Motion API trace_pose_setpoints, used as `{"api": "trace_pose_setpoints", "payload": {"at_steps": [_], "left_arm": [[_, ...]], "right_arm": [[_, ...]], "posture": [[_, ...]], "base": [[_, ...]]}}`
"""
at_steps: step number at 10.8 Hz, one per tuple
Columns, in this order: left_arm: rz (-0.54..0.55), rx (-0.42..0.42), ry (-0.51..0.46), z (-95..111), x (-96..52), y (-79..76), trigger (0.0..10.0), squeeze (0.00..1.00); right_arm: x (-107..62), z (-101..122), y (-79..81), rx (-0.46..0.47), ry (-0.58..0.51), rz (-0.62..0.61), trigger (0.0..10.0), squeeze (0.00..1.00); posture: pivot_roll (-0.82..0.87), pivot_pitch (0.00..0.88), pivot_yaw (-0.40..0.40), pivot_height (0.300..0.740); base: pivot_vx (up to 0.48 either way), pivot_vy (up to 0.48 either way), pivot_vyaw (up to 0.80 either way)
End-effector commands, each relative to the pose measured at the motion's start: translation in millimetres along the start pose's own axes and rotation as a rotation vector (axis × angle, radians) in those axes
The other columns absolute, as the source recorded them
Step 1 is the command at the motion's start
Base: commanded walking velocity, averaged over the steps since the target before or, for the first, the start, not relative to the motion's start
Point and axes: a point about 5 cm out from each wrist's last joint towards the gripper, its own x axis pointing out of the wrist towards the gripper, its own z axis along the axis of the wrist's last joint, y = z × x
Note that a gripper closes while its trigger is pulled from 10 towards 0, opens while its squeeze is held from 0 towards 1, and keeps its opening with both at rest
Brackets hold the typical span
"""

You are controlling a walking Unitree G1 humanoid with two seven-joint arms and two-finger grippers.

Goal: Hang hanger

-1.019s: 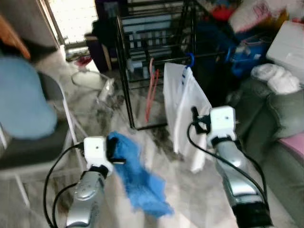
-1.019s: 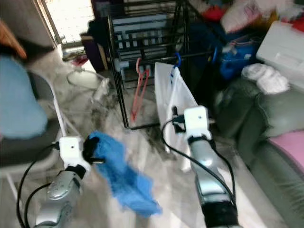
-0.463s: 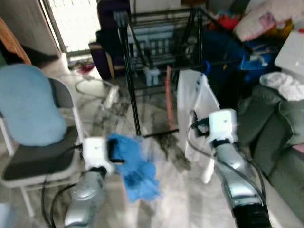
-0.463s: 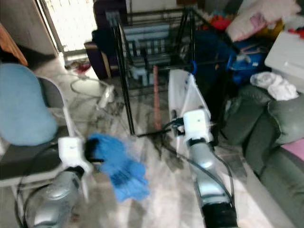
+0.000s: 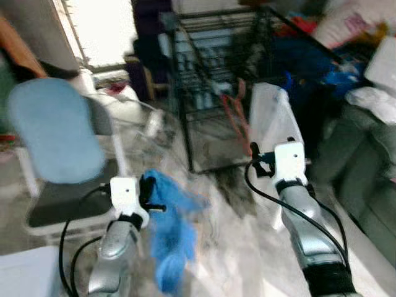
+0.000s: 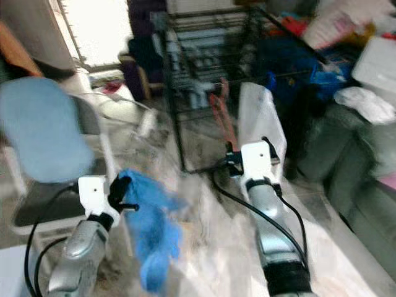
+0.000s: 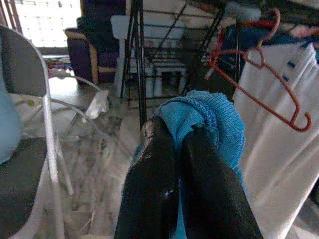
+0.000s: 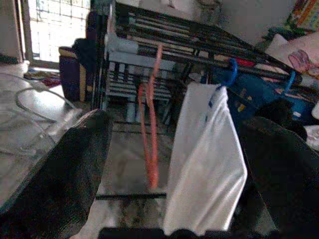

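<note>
One orange hanger hangs from a black wire drying rack [image 5: 210, 74]; it also shows as the orange hanger [image 8: 151, 124] in the right wrist view. Beside it on the rack a white garment [image 5: 276, 120] hangs on a blue hanger [image 8: 230, 69]. My left gripper [image 5: 148, 192] is low at the left, shut on a blue knit cloth [image 7: 204, 117] that dangles below it [image 5: 170, 241]. My right gripper [image 8: 179, 124] is open with nothing between its fingers [image 8: 65, 169], short of the rack and pointing at the hanger and white garment.
A folding chair with a light blue cushion [image 5: 52, 130] stands at the left, close to my left arm. A grey sofa [image 5: 371, 173] with piled laundry lies on the right. A white box corner [image 5: 25, 272] is at the lower left. Marble floor lies ahead.
The camera has shifted and blurred, so the rack and chair sit further right. The blue cloth swings and hangs lower from my left gripper. Both grippers keep their states.
</note>
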Motion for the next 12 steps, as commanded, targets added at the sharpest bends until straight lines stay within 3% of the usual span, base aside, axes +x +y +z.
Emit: {"api": "trace_pose_setpoints", "payload": {"at_steps": [1, 6, 9, 12], "left_arm": [[-0.02, -0.004, -0.044, 8, 1.3, -6.0, 10.0, 0.0], [-0.063, -0.022, -0.044, 6, 5.6, -14.1, 10.0, 0.0], [-0.079, -0.032, -0.044, 5, 5.7, -19.0, 10.0, 0.0], [-0.064, -0.039, -0.04, 4, 5.8, -16.7, 10.0, 0.0]], "right_arm": [[4.1, 3, -4.8, 0.002, -0.01, -0.006, 10.0, 0.0], [5.6, 6, -2.8, -0.001, -0.019, 0.001, 10.0, 0.0], [5.3, 6, -4.7, -0.013, -0.021, -0.001, 10.0, 0.0], [4.3, 7, -1.1, -0.028, -0.031, 0.024, 10.0, 0.0]], "posture": [[-0.07, 0.0, 0.054, 0.74], [-0.09, 0.0, 0.061, 0.74], [-0.1, 0.0, 0.063, 0.74], [-0.1, 0.0, 0.057, 0.74]], "base": [[0.251, 0.0, 0.0], [0.406, 0.0, -0.33], [0.454, 0.0, 0.0], [0.406, 0.177, 0.73]]}}
